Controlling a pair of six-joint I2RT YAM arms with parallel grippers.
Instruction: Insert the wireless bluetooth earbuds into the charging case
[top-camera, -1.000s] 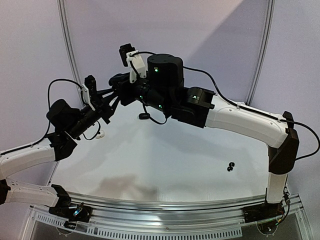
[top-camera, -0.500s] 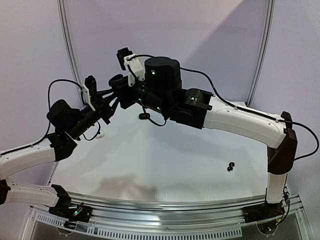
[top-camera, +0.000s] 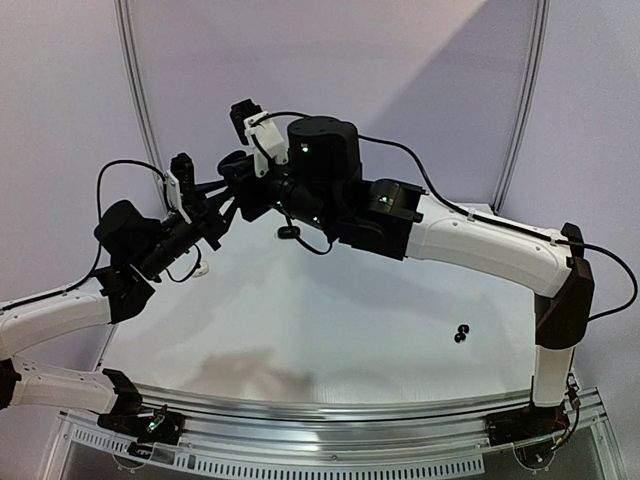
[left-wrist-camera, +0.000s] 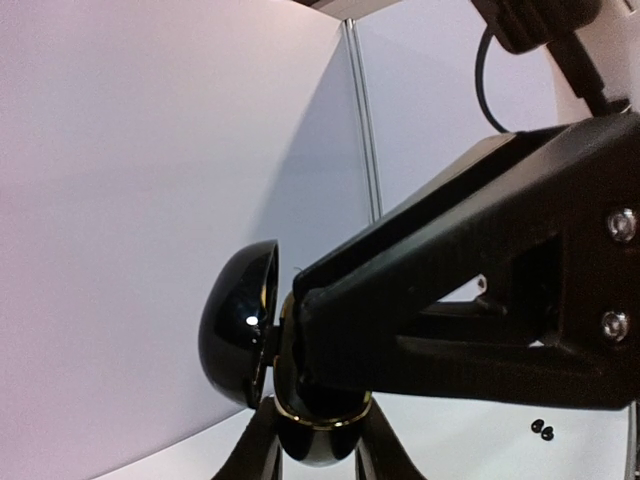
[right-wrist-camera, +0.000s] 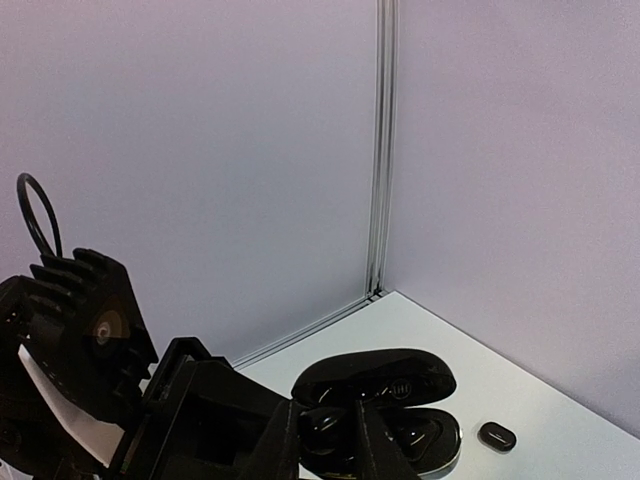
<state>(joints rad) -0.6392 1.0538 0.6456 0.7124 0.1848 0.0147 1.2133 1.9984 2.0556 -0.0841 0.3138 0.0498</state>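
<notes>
The charging case (left-wrist-camera: 312, 425) is glossy black with a gold rim, and its lid (left-wrist-camera: 238, 335) is hinged open. My left gripper (left-wrist-camera: 318, 458) is shut on its base and holds it high above the table's far left (top-camera: 218, 207). My right gripper (right-wrist-camera: 330, 445) reaches into the open case (right-wrist-camera: 400, 420), its fingers closed on a black earbud (right-wrist-camera: 322, 428) over the left well. It comes in from the right in the left wrist view (left-wrist-camera: 300, 305). Two more black earbuds (top-camera: 461, 334) lie on the table at the right, also in the left wrist view (left-wrist-camera: 543, 430).
A small black oval object (right-wrist-camera: 497, 436) lies on the table beyond the case. A small whitish object (top-camera: 200, 267) lies under my left arm. The white table (top-camera: 330, 330) is walled by panels at the back, with a metal rail (top-camera: 330, 410) along the near edge.
My right wrist has dropped slightly. My left arm and the case have stayed in place.
</notes>
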